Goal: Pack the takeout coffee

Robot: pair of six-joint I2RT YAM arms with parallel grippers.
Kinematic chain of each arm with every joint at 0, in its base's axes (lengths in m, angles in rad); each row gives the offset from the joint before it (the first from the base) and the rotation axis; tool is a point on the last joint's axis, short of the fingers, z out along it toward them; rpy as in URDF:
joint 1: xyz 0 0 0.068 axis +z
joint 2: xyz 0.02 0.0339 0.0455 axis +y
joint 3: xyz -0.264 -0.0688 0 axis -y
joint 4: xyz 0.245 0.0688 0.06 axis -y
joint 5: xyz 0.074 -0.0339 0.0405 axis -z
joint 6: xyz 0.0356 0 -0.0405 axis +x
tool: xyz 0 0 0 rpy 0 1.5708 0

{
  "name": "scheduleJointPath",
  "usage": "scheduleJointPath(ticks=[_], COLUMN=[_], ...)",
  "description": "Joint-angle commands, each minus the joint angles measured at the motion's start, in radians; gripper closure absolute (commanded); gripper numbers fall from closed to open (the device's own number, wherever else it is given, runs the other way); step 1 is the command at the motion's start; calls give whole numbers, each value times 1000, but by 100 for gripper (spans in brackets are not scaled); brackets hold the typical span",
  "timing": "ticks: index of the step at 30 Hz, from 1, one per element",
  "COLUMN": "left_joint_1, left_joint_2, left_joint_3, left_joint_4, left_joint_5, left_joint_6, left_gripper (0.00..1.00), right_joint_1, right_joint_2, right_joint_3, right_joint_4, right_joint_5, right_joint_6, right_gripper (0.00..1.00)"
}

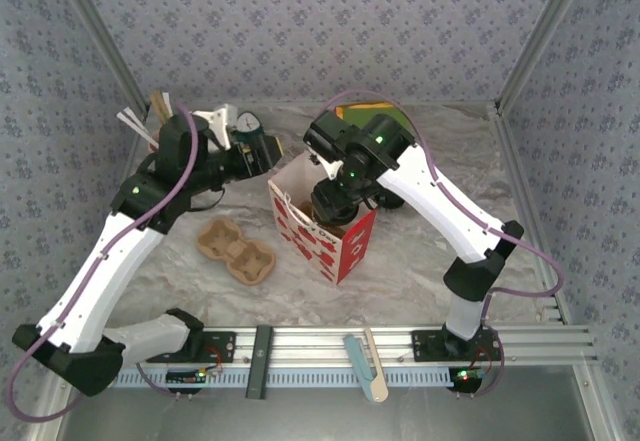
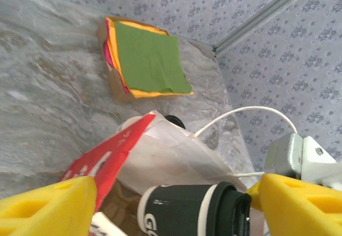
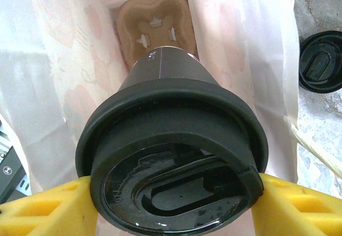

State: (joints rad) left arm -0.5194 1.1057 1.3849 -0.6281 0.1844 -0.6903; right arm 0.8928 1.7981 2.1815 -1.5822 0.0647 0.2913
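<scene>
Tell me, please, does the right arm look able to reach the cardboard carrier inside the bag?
Probably yes: the bag stands open and the carrier lies straight below the lidded cup in the right claw, nothing between.

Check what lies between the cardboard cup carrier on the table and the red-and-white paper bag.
Nothing. In the top view, only a narrow strip of bare table cover separates the cardboard cup carrier from the paper bag.
</scene>
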Motion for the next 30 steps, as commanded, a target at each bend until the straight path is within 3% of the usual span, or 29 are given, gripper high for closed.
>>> scheduleJointPath(ticks=[1,10,12,30], left_joint_1=[15,44,48,67], left_joint_2=[-26,-78,-87,-126], left_joint_3=[-33,-89,-98,-153], left_joint_4=[15,3,2,12], left_joint_5=[-31,-28,-30,-23], left_joint_6=[5,0,-1,-5], left_gripper=[14,12,7,5], right_joint_1=[8,7,6,-17], right_joint_2=[25,59,66,88], right_joint_3=[-1,-23,-30,-90], right_joint_4=[-42,-60,-65,-71], right_joint_5=[-2,-17,-26,-61], right_joint_6=[8,8,8,5], right_gripper=[31,31,30,30])
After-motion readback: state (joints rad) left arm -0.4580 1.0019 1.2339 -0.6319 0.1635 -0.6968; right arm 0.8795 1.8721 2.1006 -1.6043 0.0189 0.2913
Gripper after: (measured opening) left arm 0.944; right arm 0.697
